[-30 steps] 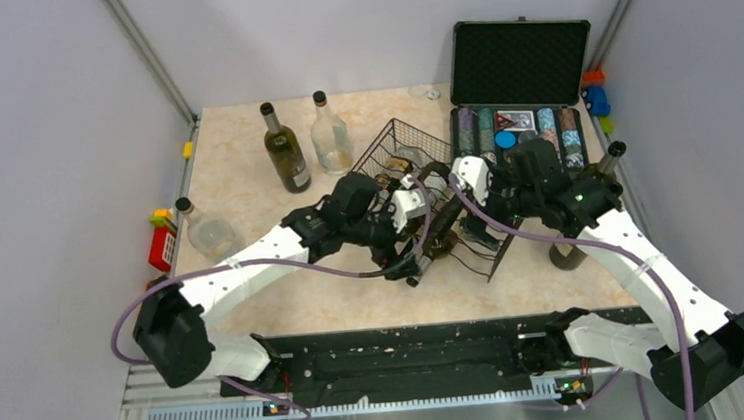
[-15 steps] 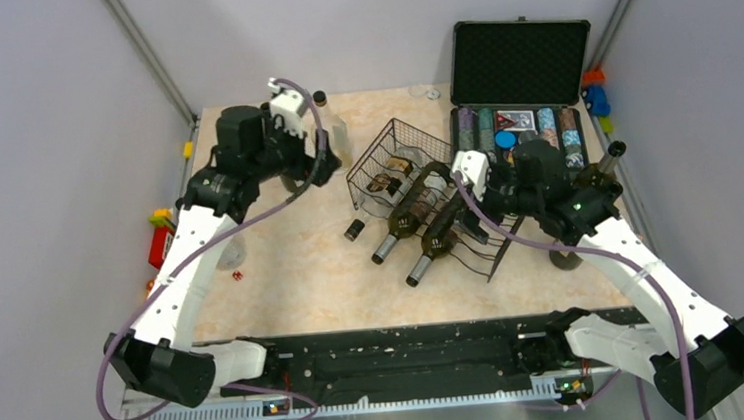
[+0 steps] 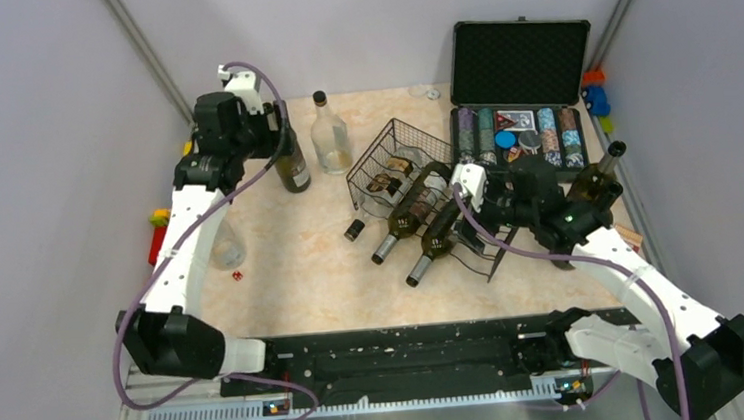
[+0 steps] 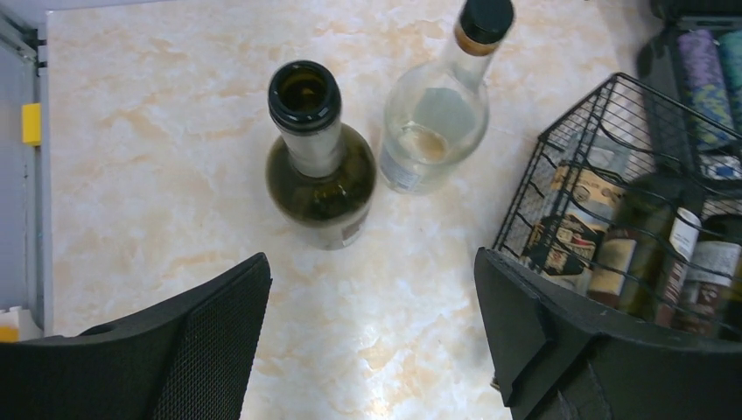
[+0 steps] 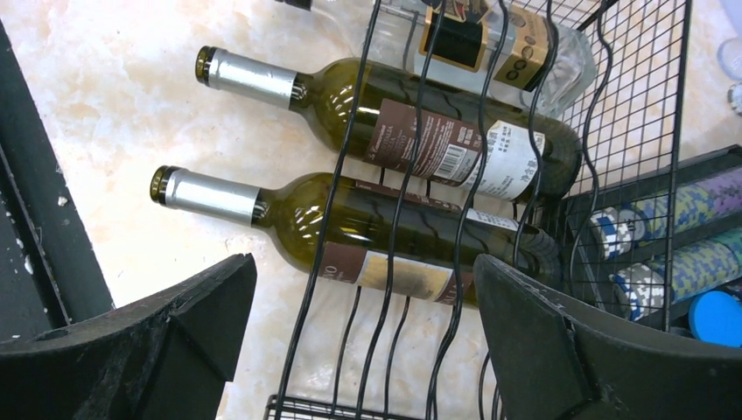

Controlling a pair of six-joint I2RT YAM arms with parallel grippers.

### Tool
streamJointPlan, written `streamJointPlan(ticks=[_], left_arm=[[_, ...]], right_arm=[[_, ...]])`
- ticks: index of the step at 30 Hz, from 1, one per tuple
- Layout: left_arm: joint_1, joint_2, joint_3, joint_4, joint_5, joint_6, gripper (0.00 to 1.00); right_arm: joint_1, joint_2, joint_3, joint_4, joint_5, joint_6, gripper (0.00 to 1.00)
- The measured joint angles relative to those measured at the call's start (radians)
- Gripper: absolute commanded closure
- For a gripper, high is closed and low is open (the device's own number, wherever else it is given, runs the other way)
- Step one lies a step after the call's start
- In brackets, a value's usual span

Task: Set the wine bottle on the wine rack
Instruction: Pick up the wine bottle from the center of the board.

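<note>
1. Left end effector (image 4: 372,262) moved from wine rack (image 4: 573,149) to far-left tabletop (image 4: 157,131); open near upright wine bottle (image 4: 319,175), beside clear bottle (image 4: 433,122).
2. Right end effector (image 5: 363,262) open over wine rack; three lying bottles (image 5: 420,140) inside.

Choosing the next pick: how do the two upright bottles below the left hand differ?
The green bottle is dark glass, the clear bottle see-through. The green bottle's mouth is open; the clear bottle wears a black cap. Both stand upright, side by side.
</note>
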Motion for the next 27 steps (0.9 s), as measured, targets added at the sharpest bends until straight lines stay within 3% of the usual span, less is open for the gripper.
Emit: streamJointPlan(ticks=[11, 27], left_arm=[[0.017, 0.139, 0.013, 0.154, -0.126, 0.012, 0.12], [0.023, 0.238, 0.013, 0.354, -0.132, 0.003, 0.27]], right_arm=[[0.000, -0.030, -0.013, 0.019, -0.019, 0.000, 0.02], [0.000, -0.030, -0.041, 0.023, -0.022, 0.000, 0.02]])
